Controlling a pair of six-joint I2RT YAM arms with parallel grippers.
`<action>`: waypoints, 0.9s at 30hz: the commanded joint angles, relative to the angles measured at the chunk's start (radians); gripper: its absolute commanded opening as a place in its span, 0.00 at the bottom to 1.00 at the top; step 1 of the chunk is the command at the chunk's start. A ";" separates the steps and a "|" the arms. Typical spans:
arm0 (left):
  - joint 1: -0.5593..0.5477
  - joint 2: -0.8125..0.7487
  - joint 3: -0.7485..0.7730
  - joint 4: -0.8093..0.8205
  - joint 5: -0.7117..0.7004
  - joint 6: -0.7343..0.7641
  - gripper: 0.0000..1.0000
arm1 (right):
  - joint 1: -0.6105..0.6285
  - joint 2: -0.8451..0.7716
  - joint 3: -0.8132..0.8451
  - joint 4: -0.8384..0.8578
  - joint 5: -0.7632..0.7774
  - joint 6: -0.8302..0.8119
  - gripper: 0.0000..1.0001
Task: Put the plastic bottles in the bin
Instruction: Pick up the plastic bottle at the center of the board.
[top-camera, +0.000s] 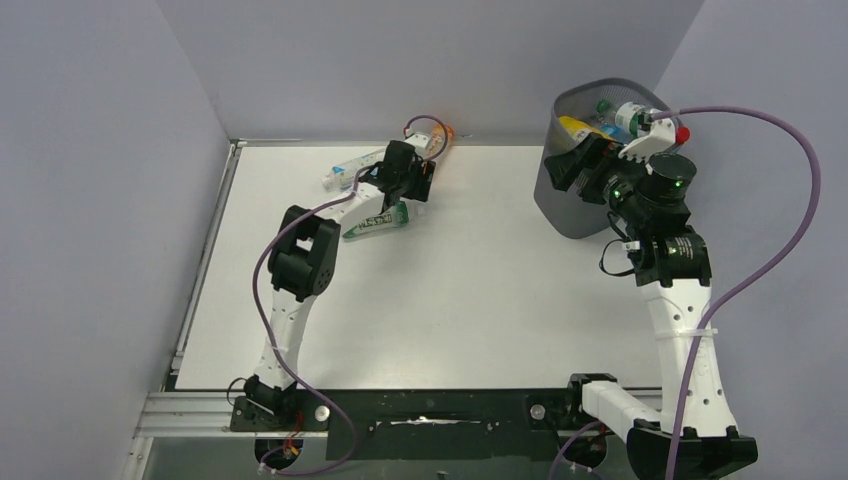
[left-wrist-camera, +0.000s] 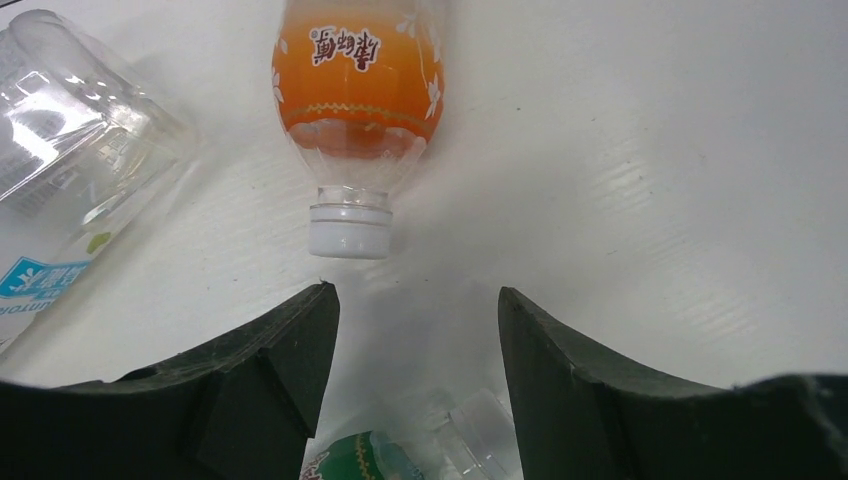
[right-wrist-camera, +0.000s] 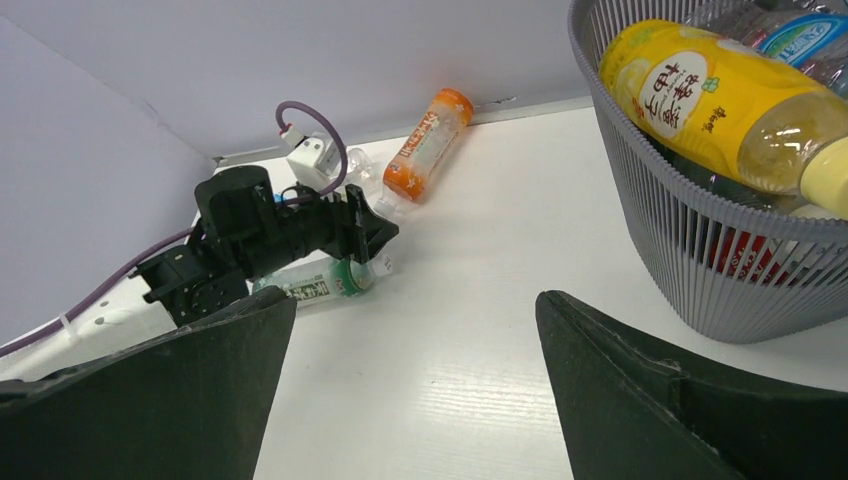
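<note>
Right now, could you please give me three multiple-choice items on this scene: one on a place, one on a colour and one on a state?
1. Where is the yellow bottle?
A. Lying on the table
B. Inside the bin
C. On the floor

2. What colour is the cap of the orange bottle?
A. White
B. Red
C. Green

3. How do the jaws of the right gripper stand?
A. Shut on a bottle
B. Wide open and empty
C. Shut and empty

Answers:
1 B: it lies within the bin's mesh wall.
2 A: the left wrist view shows it plainly white.
3 B: the jaws are spread with nothing between them.
</note>
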 joint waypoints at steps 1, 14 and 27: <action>0.007 0.020 0.069 0.036 -0.058 0.052 0.59 | 0.005 -0.023 -0.016 0.014 -0.027 -0.016 0.95; 0.009 0.042 0.073 0.068 -0.123 0.083 0.71 | 0.006 -0.014 -0.048 0.034 -0.060 -0.003 0.96; 0.024 0.083 0.073 0.152 -0.102 0.135 0.73 | 0.006 -0.003 -0.057 0.037 -0.062 -0.005 0.96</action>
